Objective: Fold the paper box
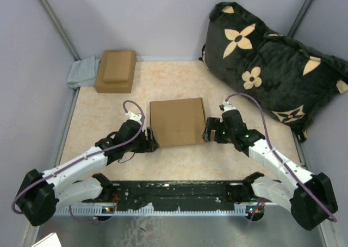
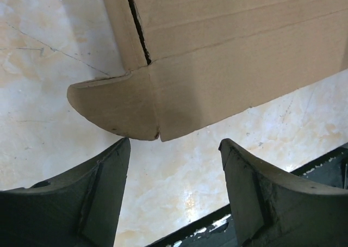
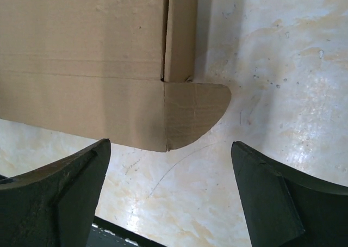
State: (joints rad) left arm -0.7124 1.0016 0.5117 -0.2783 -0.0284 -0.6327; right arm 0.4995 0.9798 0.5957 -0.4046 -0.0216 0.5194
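The paper box [image 1: 178,121] is a shallow brown cardboard mailer with its lid down but its front flap not tucked in, lying flat in the middle of the table. My left gripper [image 1: 150,140] is open and empty at its near left corner. In the left wrist view a rounded ear flap [image 2: 117,103] sticks out from the box [image 2: 234,45] just beyond my open gripper [image 2: 174,190]. My right gripper [image 1: 209,131] is open and empty at the near right corner. In the right wrist view another rounded ear flap [image 3: 196,111] juts from the box [image 3: 81,67] ahead of my open gripper [image 3: 171,190].
A smaller stacked pair of brown boxes [image 1: 115,70] sits at the back left beside a grey cloth [image 1: 82,73]. A dark flowered cushion [image 1: 272,67] fills the back right. The black base rail [image 1: 174,195] runs along the near edge.
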